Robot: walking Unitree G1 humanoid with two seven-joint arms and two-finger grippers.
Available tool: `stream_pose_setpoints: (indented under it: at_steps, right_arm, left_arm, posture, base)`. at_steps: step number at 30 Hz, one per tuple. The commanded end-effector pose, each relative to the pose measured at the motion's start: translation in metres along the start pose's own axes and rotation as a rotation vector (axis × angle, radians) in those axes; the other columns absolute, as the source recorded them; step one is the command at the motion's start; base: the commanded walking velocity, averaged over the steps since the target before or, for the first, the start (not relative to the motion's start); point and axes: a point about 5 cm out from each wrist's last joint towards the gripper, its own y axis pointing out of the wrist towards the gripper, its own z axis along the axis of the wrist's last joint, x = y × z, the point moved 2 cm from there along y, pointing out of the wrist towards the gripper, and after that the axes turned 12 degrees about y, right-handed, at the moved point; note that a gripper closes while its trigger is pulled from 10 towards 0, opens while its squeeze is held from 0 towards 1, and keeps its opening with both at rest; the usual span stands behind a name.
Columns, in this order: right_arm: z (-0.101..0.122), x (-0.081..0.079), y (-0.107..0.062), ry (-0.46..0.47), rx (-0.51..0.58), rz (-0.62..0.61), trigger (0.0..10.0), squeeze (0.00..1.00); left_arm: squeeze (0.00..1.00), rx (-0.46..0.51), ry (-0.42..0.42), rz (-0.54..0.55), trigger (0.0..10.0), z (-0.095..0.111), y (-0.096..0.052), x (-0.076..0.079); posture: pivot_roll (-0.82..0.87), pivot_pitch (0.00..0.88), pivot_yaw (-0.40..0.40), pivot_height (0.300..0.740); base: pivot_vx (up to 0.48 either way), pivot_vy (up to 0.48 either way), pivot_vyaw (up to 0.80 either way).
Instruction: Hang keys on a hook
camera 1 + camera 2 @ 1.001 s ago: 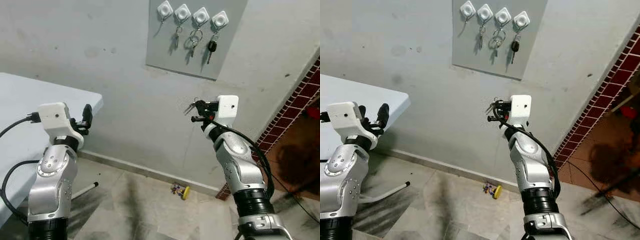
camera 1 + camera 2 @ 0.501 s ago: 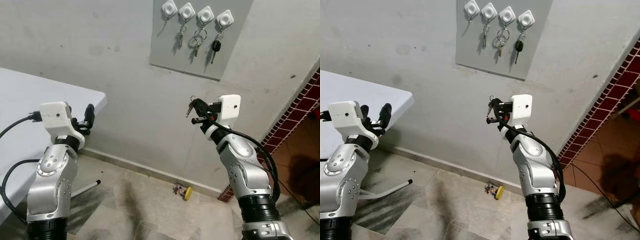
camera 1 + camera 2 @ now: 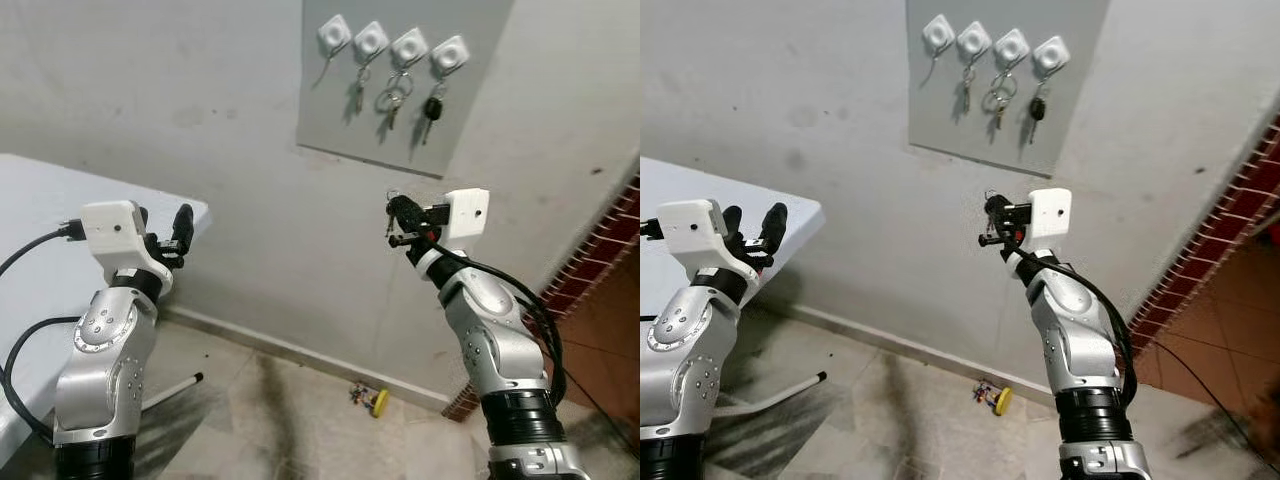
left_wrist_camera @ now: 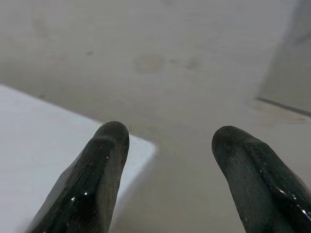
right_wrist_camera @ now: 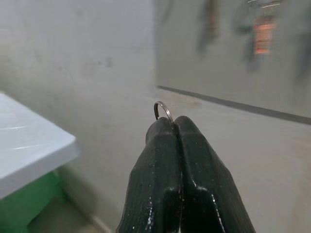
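Silver metal, lower left and lower right of the head views: two robot arms raised toward a wall. Left gripper (image 3: 165, 232), centre left of the frame, black fingers spread wide with nothing between them; the wrist view shows both fingertips (image 4: 109, 141) apart, over the corner of a white table (image 3: 40, 215) that fills the left edge. Right gripper (image 3: 397, 218), right of centre, fingers pressed tight together on a set of keys (image 3: 391, 203); in its wrist view only a small metal key ring (image 5: 163, 109) stands up from between the closed tips, the rest of the keys hidden. Floor, bottom centre: grey tiles, a small yellow object (image 3: 374, 400) at the foot of the wall, and a white table leg (image 3: 170, 388) at lower left. Behind, a grey plaster wall (image 3: 200, 90). Upper centre of the frame, well above the right gripper: a grey panel (image 3: 470, 100) with four white hooks (image 3: 392, 45) in a row; the left hook (image 3: 333, 35) appears empty, the other three each carry hanging keys, the rightmost a black-headed key (image 3: 432, 106). Far right edge: red brick wall (image 3: 610, 250).
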Motion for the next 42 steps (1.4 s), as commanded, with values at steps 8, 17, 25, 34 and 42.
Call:
stream_pose_setpoints:
  at_steps: [8,17,25,34,42]
  right_arm:
    - [0.006,-0.008,0.002,-0.01,0.018,0.045,10.0,0.0]
    - [0.006,-0.009,0.002,-0.014,0.012,0.065,10.0,0.0]
    - [0.006,-0.011,0.003,-0.016,0.008,0.079,10.0,0.0]
    - [0.008,-0.013,0.005,-0.023,0.008,0.094,10.0,0.0]
    - [0.021,-0.025,0.014,-0.033,0.049,0.158,10.0,0.0]
  left_arm:
    - [0.0,0.007,-0.009,-0.004,10.0,0.002,-0.001,0.001]
    - [0.0,0.004,-0.017,0.002,10.0,0.001,-0.003,0.002]
    - [0.0,0.027,-0.011,0.001,10.0,0.005,-0.002,0.008]
    - [0.0,0.05,0.019,-0.057,10.0,0.011,0.007,0.026]
    - [0.0,0.106,0.167,-0.218,10.0,0.026,0.013,0.057]
  posture:
    - [-0.02,0.0,-0.082,0.724]
    - [-0.02,0.0,-0.091,0.724]
    - [-0.02,0.0,-0.094,0.724]
    - [-0.02,0.0,-0.096,0.724]
    - [-0.04,0.0,-0.08,0.724]
  base:
    - [0.48,0.0,0.0]
    - [0.453,0.0,0.0]
    - [0.077,0.0,0.0]
    - [0.0,0.0,0.0]
    - [0.0,0.0,0.0]
